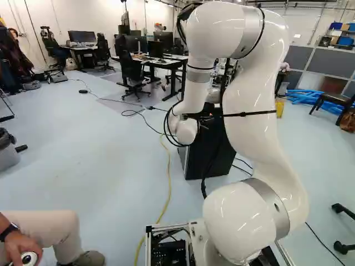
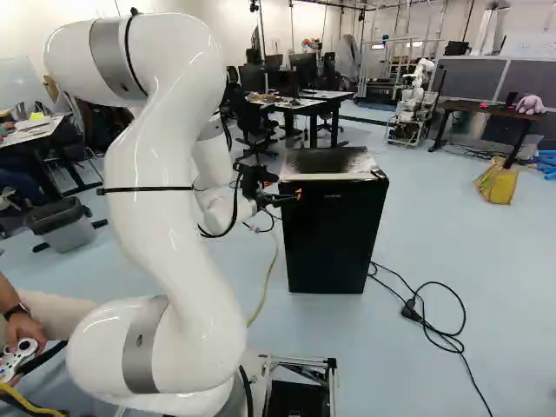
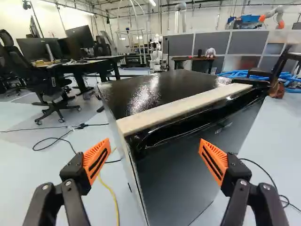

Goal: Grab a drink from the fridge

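Observation:
In the right base view my gripper reaches toward the black fridge, by its upper part on the side toward the arm. The wrist view shows the gripper open, its orange pads wide apart with nothing gripped. Ahead of the fingers stands the fridge, its near upper corner between them in the line of sight. Its door is closed, and a pale strip runs along the top edge. No drink shows. In the left base view the arm partly covers the fridge.
A person's hand holds a controller at the left of the right base view. Cables lie on the floor beside the fridge; a yellow cable runs toward the base. Office chairs and desks stand farther off, with another robot beyond.

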Robot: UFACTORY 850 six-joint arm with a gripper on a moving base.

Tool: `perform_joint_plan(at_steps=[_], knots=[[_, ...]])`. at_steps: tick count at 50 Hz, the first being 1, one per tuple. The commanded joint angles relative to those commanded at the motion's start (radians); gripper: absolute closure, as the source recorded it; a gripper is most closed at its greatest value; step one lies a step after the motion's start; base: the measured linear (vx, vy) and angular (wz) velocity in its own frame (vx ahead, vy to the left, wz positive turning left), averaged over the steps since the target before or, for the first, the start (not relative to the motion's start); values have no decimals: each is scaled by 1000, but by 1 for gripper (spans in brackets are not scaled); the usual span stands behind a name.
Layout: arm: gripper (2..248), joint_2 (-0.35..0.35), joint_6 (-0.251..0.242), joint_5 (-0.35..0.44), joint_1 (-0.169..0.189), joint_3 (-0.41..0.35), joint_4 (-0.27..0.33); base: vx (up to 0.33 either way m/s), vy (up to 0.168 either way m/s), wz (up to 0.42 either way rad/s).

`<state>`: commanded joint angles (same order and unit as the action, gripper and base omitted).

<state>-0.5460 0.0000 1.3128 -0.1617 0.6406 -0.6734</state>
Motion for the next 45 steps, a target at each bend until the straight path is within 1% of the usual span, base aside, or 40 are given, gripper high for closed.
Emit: perform_joint_plan(at_steps=[19,33,45], knots=[[3,-12,0,-34,-3,18,-45,0,0,0],[3,-17,0,-38,-8,26,-92,0,0,0],[3,-16,0,-38,-21,23,-135,0,0,0]])
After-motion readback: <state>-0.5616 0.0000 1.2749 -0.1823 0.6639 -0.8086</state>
